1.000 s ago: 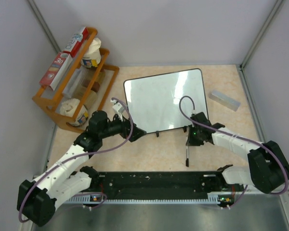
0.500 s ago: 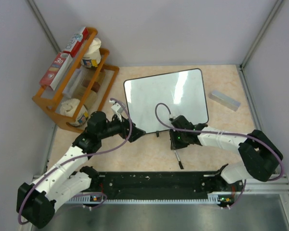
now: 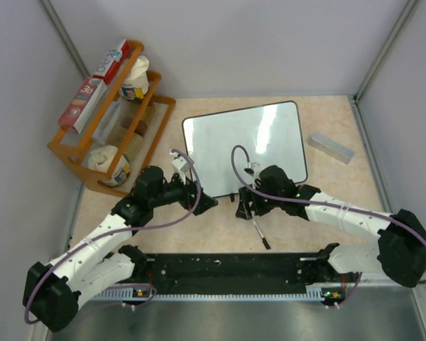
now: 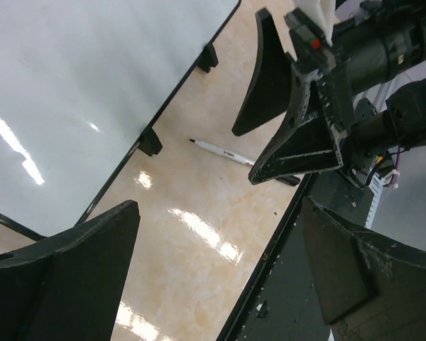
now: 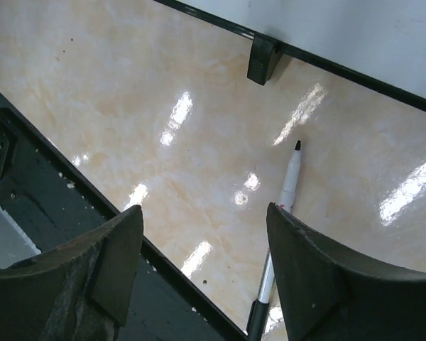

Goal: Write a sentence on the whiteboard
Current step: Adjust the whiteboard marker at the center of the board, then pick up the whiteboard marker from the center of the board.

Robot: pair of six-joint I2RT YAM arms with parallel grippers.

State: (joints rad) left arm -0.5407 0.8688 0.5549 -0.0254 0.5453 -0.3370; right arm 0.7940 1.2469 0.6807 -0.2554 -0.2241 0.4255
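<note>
While the wooden rack (image 3: pixel 71 158) at far left reads plainly as an orange railed frame, its load is harder to tell: two long printed boxes lie along the top, pale tubs or cups sit below, and the labels are too small to read. Next, the left jaws gape wide by the near left corner of the whiteboard (image 3: pixel 227 142) with nothing between them. Their dark matte wedge fingers (image 4: pixel 71 284) are cut off by the bottom of the wrist view. That board lies flat at mid-surface, a glossy white rectangle with a thin black rim, rounded corners and small black clips (image 5: pixel 263 58) on its near edge. Its face shows only streaks of glare, and both wrist views crop it. Further right, the right jaws stand open and hold nothing, hovering just off the board's near edge. Below them a slim white marker (image 5: pixel 290 177) with a black tip lies loose on the shiny beige marbled surface (image 3: pixel 341 188), its rear end running out of the wrist view beside one finger (image 5: pixel 319 270). Well to the right sits a small flat grey bar (image 3: pixel 331 148), apart from the board.
</note>
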